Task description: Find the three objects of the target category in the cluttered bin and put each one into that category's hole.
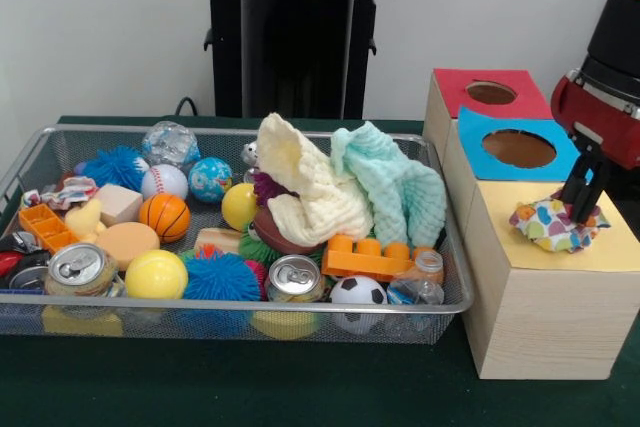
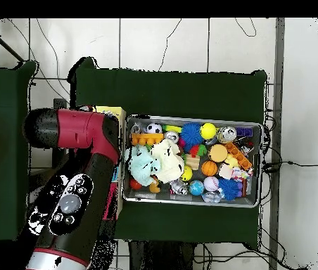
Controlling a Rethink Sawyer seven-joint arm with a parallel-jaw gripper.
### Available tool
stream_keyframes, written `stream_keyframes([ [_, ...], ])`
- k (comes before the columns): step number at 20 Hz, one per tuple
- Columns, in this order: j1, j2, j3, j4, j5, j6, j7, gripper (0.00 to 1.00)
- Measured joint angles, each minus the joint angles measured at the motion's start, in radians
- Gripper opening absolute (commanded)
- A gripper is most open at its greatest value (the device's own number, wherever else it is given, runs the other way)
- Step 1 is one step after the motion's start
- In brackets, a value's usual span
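I have the pincer [image 1: 583,209] down on the yellow-topped box [image 1: 620,242], its dark fingers closed on a crumpled wrapper [image 1: 553,224] that sits directly beneath it and spreads out to its bin side; I judge the wrapper is gripped rather than merely touched, though the contact itself is partly hidden. I see no hole in the yellow top, so I take it to be under the wrapper; that is my main worry. If I release now, the crumpled film may bridge the opening and lie on the lid instead of dropping; it may also cling to a finger and come up with the pincer. The wrapper has no clear pointing end; its long axis runs roughly across the box top, flat to the lid. Beyond the pincer sit the blue-topped box [image 1: 518,150] and red-topped box [image 1: 490,93]; a drift that way risks the wrong hole. Another printed wrapper [image 1: 66,190] lies in the cluttered bin [image 1: 455,332], well away across the bench [image 1: 230,387].
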Motion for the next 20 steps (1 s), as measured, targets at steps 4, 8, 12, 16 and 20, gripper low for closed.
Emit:
stream_keyframes([
  [4, 0.000, 0.000, 0.000, 0.000, 0.000, 0.000, 0.000, 1.00],
  [8, -0.001, 0.001, 0.000, 0.000, 0.003, 0.000, 0.000, 0.00],
  [12, -0.002, 0.001, 0.000, 0.000, 0.006, 0.000, 0.000, 0.00],
  [16, -0.004, 0.001, 0.000, 0.001, 0.008, 0.000, 0.000, 0.00],
  [20, -0.005, 0.001, 0.000, 0.002, 0.009, 0.000, 0.000, 0.00],
])
